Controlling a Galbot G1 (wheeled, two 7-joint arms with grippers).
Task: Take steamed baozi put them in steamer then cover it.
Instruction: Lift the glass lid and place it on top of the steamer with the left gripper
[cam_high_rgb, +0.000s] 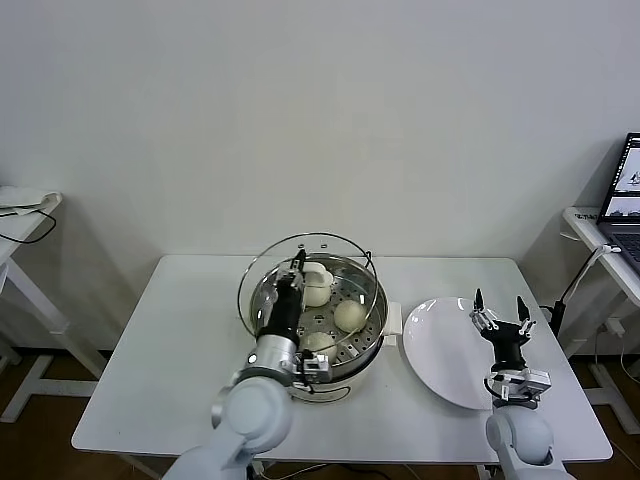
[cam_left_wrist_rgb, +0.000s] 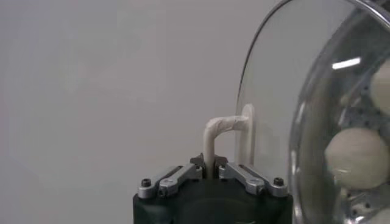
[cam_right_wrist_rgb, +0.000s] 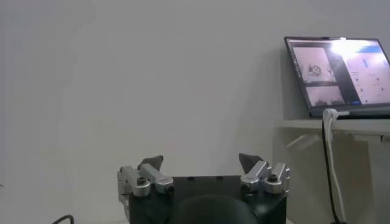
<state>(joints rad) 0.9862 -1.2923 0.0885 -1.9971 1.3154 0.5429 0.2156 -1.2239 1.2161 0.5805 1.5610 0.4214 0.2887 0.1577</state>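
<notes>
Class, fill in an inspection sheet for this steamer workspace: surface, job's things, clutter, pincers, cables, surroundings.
Surface: white table, holding the steamer and a plate.
Job's things: steamer with baozi on its tray; glass cover held tilted above it, not seated.
Clutter: empty white plate to the steamer's right.
Pincers: left pincer shut on the cover's handle; right pincer open, empty, above the plate.
Cables: dark cable at the left side table; white cable by the right desk.
Surroundings: plain wall, laptop on the right desk.
</notes>
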